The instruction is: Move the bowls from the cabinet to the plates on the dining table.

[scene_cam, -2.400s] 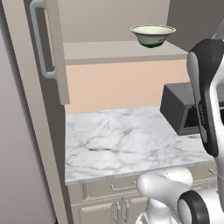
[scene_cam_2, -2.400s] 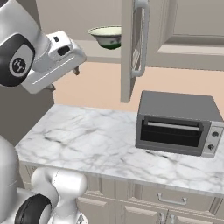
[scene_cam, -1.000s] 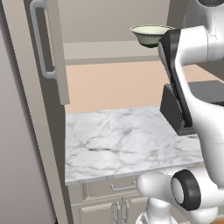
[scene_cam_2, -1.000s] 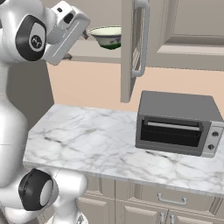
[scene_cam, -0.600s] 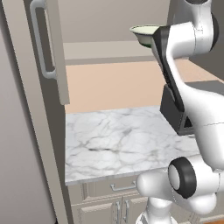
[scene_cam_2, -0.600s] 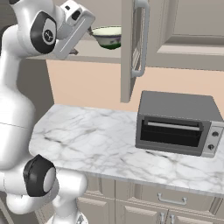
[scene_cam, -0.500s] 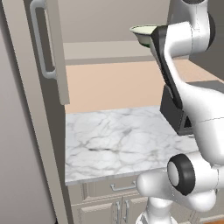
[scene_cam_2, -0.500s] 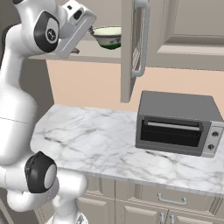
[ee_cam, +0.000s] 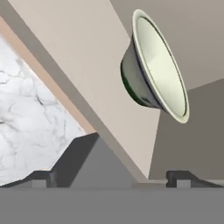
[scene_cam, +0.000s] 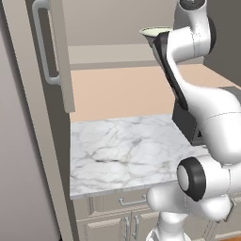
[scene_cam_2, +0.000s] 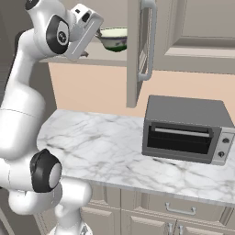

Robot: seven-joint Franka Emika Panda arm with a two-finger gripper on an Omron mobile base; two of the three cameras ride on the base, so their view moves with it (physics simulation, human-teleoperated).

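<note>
Lining up on the bowl in the cabinet

I have the gripper raised beside the shelf, jaws wide apart and empty; the bowl sits upright on the cabinet shelf just ahead of the fingertips, so I judge a short reach forward is next

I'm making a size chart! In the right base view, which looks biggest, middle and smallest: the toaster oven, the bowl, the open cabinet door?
Largest to smallest as they look:
1. toaster oven
2. cabinet door
3. bowl
</note>
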